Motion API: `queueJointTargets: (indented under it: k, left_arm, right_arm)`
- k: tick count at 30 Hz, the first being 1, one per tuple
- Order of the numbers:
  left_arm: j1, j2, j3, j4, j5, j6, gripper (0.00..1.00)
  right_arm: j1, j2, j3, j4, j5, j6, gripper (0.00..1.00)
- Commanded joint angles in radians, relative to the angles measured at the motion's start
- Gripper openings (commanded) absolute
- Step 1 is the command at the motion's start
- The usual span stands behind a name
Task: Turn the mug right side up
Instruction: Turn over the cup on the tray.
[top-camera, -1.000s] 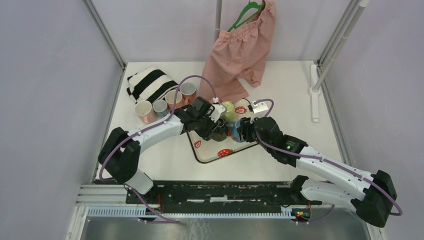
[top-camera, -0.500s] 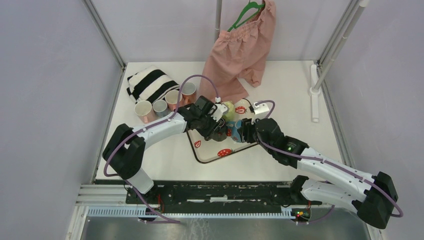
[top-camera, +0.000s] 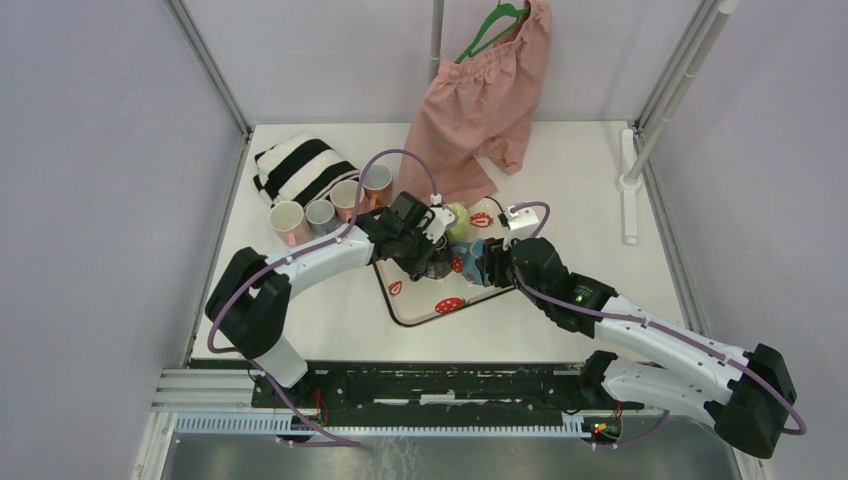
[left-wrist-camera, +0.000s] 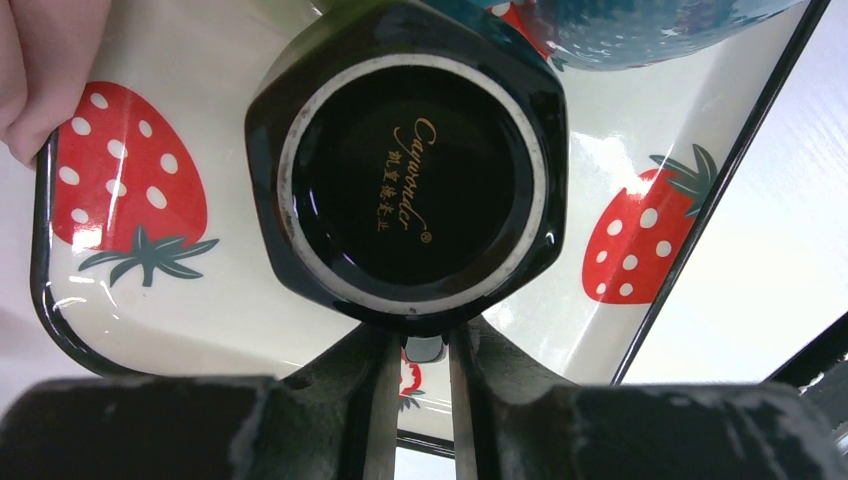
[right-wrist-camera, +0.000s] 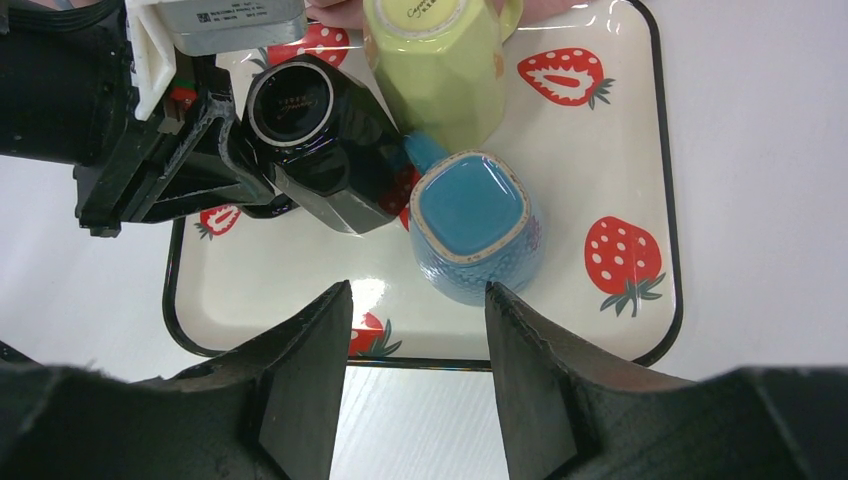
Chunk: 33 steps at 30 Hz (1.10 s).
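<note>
**Black mug bottom-up on the strawberry tray**

From above, the strawberry tray (top-camera: 420, 300) sat mid-tabletop (top-camera: 330, 325), and both arms met over it. At the left wrist, the black mug (left-wrist-camera: 410, 170) stood inverted on the tray. It showed a faceted, white-ringed base with gold script. The left hand (left-wrist-camera: 420, 350) was pinched narrowly on what looked like its handle. At the right wrist, the right hand (right-wrist-camera: 415, 330) hung spread above a blue mug (right-wrist-camera: 475, 225).

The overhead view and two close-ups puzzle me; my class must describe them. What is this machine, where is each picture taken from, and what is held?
It is two robot arms bolted to a white table. The wide picture comes from a fixed camera above; each close-up comes from a camera on one wrist. A strawberry-printed white tray holds three overturned mugs. The left gripper pinches the glossy black mug, apparently by its handle. The right gripper hangs open over the blue dimpled mug. The yellow-green mug stands untouched.
</note>
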Motion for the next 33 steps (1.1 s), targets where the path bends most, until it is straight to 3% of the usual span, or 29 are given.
queueJointTargets:
  k: [1,6,20,33]
  left_arm:
    - [-0.005,-0.009,0.027,0.023,-0.007,0.029,0.15]
    - [-0.011,-0.041,0.018,0.024,-0.015,0.021,0.02]
    - [-0.039,-0.287,-0.052,0.075,-0.113,-0.034,0.02]
    - [-0.039,-0.309,-0.08,0.124,-0.088,-0.07,0.02]
  right_arm:
    - [-0.006,-0.015,-0.002,0.034,0.003,0.0,0.57]
    - [-0.005,-0.014,0.002,0.034,0.005,-0.004,0.57]
    - [-0.007,-0.014,-0.001,0.048,0.0,-0.002,0.57]
    - [-0.006,-0.023,-0.025,0.054,-0.004,0.01,0.58]
